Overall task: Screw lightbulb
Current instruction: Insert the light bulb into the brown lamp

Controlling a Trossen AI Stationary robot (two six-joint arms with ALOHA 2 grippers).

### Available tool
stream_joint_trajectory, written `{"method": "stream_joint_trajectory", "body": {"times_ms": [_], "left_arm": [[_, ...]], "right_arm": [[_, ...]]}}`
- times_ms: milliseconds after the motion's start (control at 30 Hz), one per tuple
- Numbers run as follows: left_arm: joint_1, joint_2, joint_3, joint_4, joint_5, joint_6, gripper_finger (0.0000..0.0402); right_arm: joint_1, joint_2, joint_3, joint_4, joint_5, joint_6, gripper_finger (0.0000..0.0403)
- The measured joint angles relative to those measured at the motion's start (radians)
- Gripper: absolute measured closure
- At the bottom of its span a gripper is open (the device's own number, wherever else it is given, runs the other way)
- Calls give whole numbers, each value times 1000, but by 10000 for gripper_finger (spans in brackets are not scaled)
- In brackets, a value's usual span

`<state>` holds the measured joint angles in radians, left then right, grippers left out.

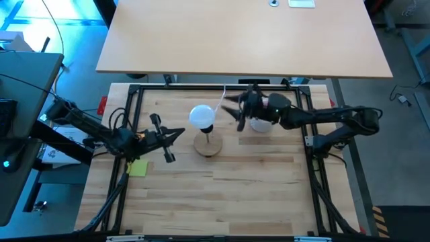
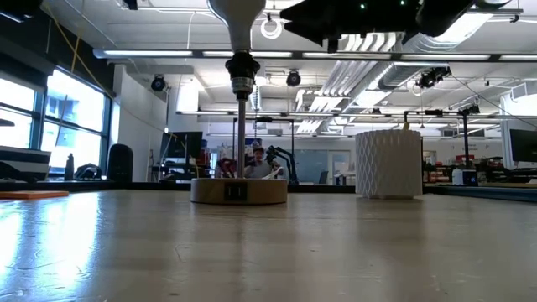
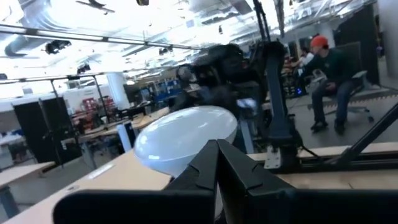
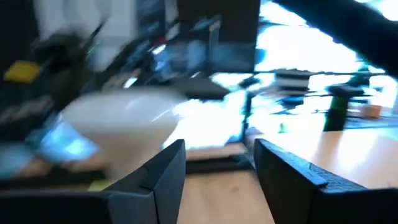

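Lightbulb [image 1: 201,115] sits in the socket, likely light, fragile, slippery; best gripped gently around the globe. Right gripper [image 1: 236,109] jaws are spread open beside it; left gripper [image 1: 176,134] jaws are closed, empty.

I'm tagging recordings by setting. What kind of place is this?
Probably an open robotics lab or workshop: exposed ceiling ducts, rows of workbenches with equipment behind the wooden table, and a seated person at a station.

Left arm reaches in from table's left edge, forearm raised and angled toward centre. Left gripper [image 1: 176,133] points toward table middle — fingers [image 3: 205,163] pressed together, tips meeting. Right arm extends from right side, elbow bent, wrist turned toward centre. Right gripper [image 1: 236,107] raised above table — fingers [image 4: 165,171] spread apart, clear gap between.
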<state>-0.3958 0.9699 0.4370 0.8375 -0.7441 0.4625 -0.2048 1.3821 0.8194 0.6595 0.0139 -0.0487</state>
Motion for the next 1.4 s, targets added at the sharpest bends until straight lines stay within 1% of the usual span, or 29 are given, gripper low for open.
{"method": "stream_joint_trajectory", "body": {"times_ms": [33, 100, 133, 233, 267, 367, 467, 600, 667, 767, 833, 967, 1067, 1133, 1300, 1400], "left_arm": [[20, 3, 0, -5, 31, -10, 401], [65, 10, 0, -2, 92, -18, 401], [86, 14, 0, 0, 115, -20, 401], [133, 15, 0, -3, 129, -33, 401], [147, 14, 0, 0, 134, -35, 401], [184, 13, 0, 6, 154, -45, 401], [220, 13, 0, 6, 200, -75, 401], [262, 13, 0, 5, 283, -134, 401], [277, 13, 0, 3, 314, -157, 401], [285, 13, 0, 1, 343, -173, 401], [285, 13, 0, 0, 349, -174, 401], [285, 13, 0, 0, 350, -174, 401], [285, 14, 0, 1, 351, -173, 401], [287, 14, 0, 4, 350, -174, 401], [309, 14, 1, 6, 353, -200, 401], [325, 20, 1, 13, 368, -227, 401]], "right_arm": [[-16, 4, 0, 18, 13, 20, 218], [-50, 17, 0, 33, -6, 58, 218], [-63, 30, 0, 56, -47, 82, 218], [-83, 72, 3, 167, -183, 171, 218], [-83, 83, 7, 182, -202, 196, 218], [-79, 106, 17, 173, -210, 204, 218], [-82, 108, 18, 170, -207, 199, 218], [-80, 101, 19, 92, -254, 173, 218], [-80, 101, 19, 28, -258, 170, 218], [-83, 101, 19, -67, -257, 123, 217], [-83, 101, 19, -88, -269, 115, 212], [-81, 102, 19, -67, -369, 119, 181], [-75, 108, 19, -50, -373, 109, 150], [-74, 124, 22, -42, -376, 97, 137], [-76, 227, 113, -49, -485, 93, 131], [-84, 287, 200, -110, -539, 74, 130]]}}
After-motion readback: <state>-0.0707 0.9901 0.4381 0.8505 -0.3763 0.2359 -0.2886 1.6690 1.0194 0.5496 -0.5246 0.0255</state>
